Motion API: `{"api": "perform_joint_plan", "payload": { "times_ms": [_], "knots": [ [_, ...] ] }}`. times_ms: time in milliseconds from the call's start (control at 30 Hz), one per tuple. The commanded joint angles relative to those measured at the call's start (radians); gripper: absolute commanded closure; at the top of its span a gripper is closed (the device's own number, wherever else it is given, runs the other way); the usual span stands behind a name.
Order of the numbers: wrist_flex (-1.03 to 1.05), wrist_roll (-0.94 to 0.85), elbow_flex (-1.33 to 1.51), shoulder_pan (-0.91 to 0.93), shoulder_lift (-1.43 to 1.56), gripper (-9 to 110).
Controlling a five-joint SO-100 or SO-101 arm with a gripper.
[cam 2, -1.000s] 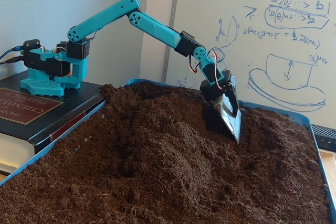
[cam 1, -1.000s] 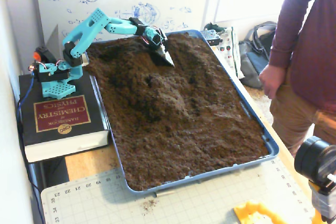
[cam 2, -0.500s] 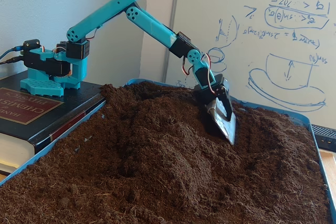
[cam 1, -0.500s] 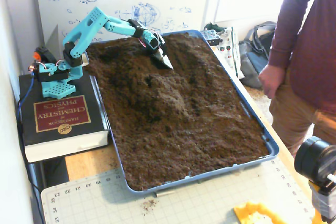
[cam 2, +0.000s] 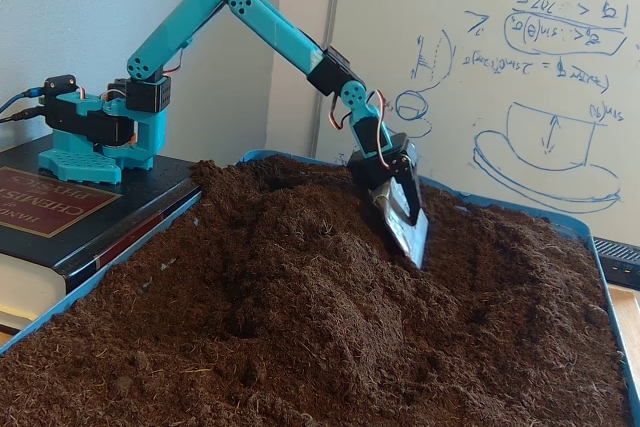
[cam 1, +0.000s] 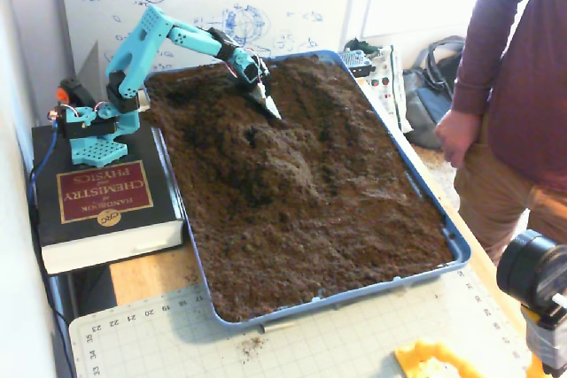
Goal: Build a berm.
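Observation:
A blue tray (cam 1: pixel 456 245) is filled with loose dark brown soil. The berm (cam 1: pixel 276 155) is a raised hump of crumbly soil left of the tray's middle in a fixed view; in the other fixed view it fills the centre (cam 2: pixel 300 247). The teal arm reaches from its base (cam 1: pixel 93 126) over the far part of the tray. My gripper (cam 1: pixel 271 109) points down, its jaws together in a grey pointed tip, touching the soil at the hump's far edge. It also shows in the other fixed view (cam 2: pixel 412 245). It holds nothing.
The arm's base stands on a thick book (cam 1: pixel 97 205) left of the tray. A person (cam 1: pixel 518 95) stands at the right edge. A cutting mat (cam 1: pixel 266 343), a yellow piece (cam 1: pixel 434 362) and a camera (cam 1: pixel 536 276) lie in front. A darker hollow (cam 2: pixel 240 322) sits below the hump.

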Motion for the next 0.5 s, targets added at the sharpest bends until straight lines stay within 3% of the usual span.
{"api": "perform_joint_plan", "payload": {
  "times_ms": [0, 467],
  "knots": [
    [0.017, -0.011, 0.054, 0.012, 0.135, 101],
    [0.017, -0.012, 0.14, -0.017, 0.218, 101]
  ]
}}
